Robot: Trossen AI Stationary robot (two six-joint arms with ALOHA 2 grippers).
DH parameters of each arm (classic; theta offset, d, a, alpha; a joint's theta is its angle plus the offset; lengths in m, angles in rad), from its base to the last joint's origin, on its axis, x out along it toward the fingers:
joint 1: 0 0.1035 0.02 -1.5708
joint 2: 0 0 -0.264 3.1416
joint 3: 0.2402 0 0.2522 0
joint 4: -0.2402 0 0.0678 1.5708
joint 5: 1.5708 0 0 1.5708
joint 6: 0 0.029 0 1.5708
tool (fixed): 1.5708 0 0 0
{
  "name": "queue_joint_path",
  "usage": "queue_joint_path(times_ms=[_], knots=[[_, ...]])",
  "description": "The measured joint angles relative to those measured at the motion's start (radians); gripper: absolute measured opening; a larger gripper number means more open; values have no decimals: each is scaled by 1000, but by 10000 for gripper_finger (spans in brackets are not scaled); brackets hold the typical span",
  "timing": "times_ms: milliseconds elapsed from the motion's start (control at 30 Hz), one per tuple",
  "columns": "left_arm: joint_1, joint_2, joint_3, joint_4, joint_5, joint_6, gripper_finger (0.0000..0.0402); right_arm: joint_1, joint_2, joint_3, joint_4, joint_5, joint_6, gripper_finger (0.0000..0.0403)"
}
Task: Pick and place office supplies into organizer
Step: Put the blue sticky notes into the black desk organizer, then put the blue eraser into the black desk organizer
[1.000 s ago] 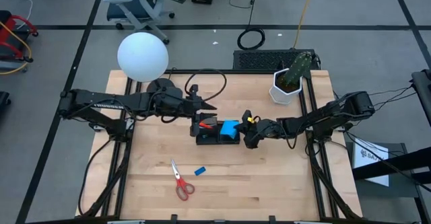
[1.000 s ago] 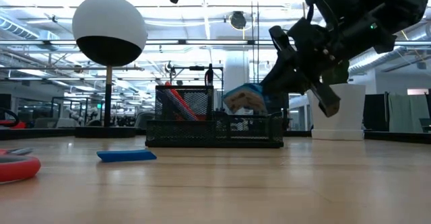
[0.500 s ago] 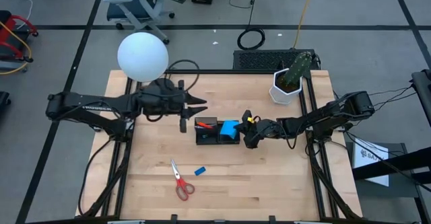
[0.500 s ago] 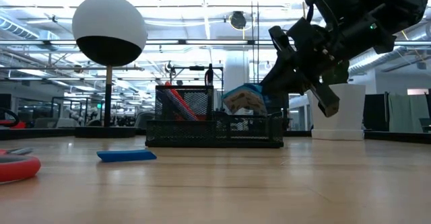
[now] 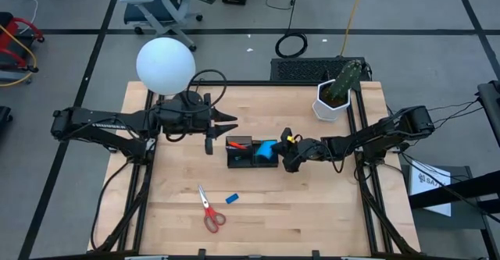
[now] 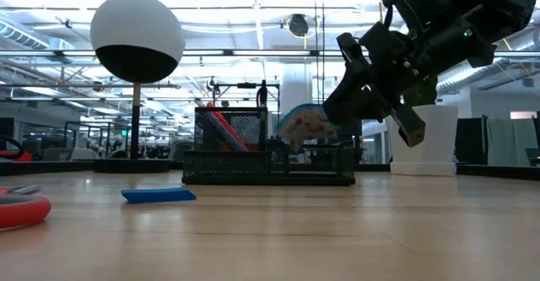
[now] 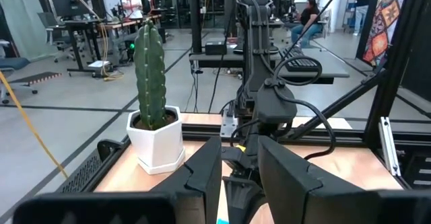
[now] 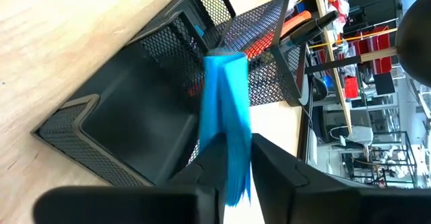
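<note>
From above, my right fingers (image 5: pixel 286 152) hold the note pad (image 5: pixel 266 150) over the organizer (image 5: pixel 251 153); left fingers (image 5: pixel 232 125), parted and empty, wait nearby. At my right wrist, the pad sits tilted; released so, it could catch the mesh divider.

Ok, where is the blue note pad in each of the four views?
High: blue note pad in the organizer, right end.
Low: pad above the mesh wall, centre.
Left wrist: not visible.
Right wrist: pad edge-on, centre.
Shared landmark: the organizer.

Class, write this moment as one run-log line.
right tool: note pad over organizer | left tool: waiting | scissors, eraser: on table
</note>
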Motion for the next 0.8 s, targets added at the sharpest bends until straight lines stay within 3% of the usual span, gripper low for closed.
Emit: queue_joint_path(times_ms=[367,800], knots=[[0,0,0,0,0,0,104,0,0,0,1,0,26,103],[0,0,0,-1,1,-3,104,4,0,0,86,1,57,99]])
